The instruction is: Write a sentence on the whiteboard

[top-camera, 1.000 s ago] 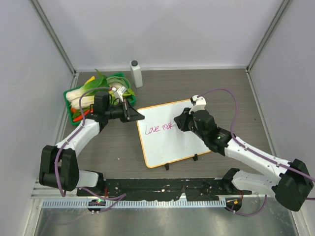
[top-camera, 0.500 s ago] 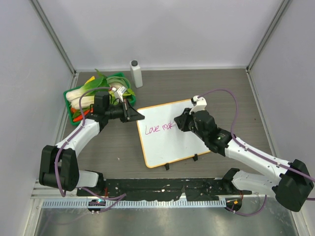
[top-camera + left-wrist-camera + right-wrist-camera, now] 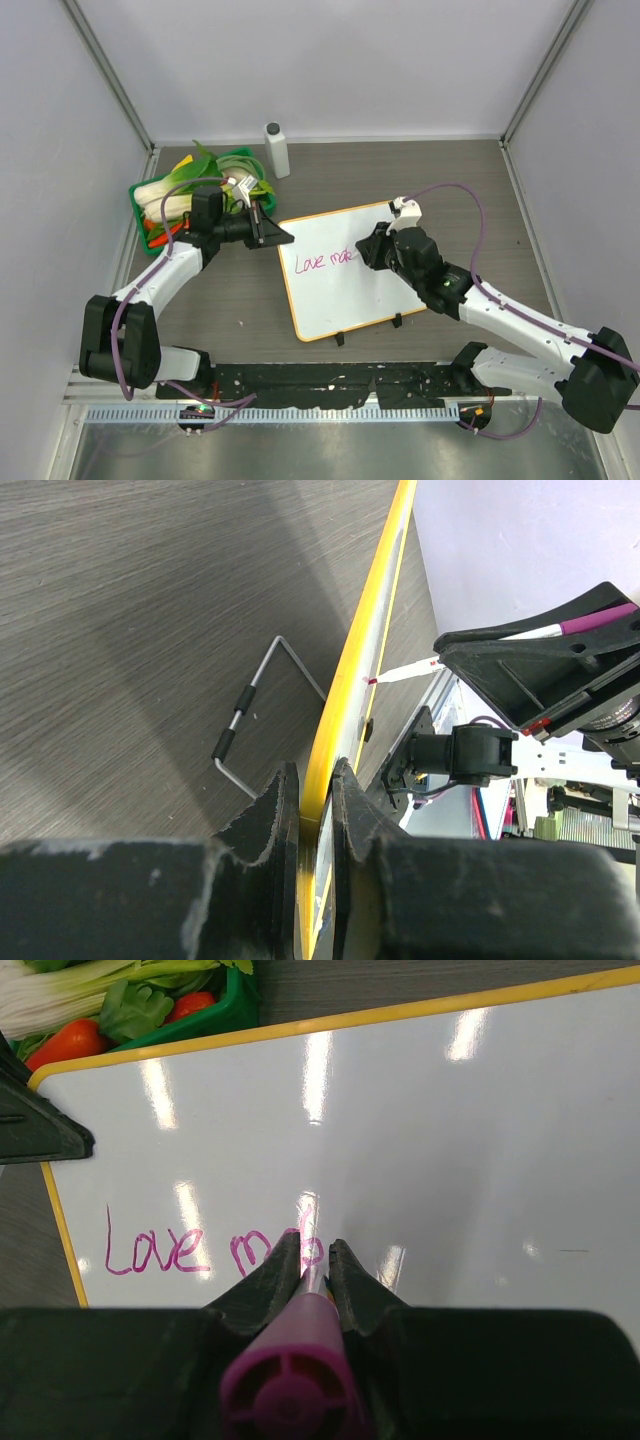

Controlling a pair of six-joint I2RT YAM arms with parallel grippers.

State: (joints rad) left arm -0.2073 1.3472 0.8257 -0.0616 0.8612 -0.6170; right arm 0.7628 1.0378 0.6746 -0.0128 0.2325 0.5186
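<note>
Right claw [image 3: 313,1250] is shown clamped on a pink marker [image 3: 311,1295], held cap toward the wrist camera; the tip is lowered between the fingers onto the whiteboard [image 3: 480,1140], at the last pink stroke written; the sentence [image 3: 170,1245] so far is read as "Love" followed by an unfinished word beginning "m".

Left claw [image 3: 315,780] is shown closed on the yellow-orange frame of the whiteboard [image 3: 372,640], one finger on each face; a bent wire stand [image 3: 250,710] with black sleeves is seen on the tabletop [image 3: 120,600] beside the board.

In the top view, the whiteboard [image 3: 350,295] is placed at the middle of the tabletop [image 3: 450,170], turned slightly; the left claw [image 3: 283,237] is fixed at its 10 o'clock corner and the right claw [image 3: 368,248] is held over its upper half; the sentence [image 3: 325,260] is set toward the board's 10 o'clock quarter; two black feet [image 3: 340,338] are seen at its 6 o'clock edge.

A green tray [image 3: 136,192] of vegetables is placed at 10 o'clock from the board; a pale bottle [image 3: 276,152] with a dark cap is stood at 11 o'clock.
</note>
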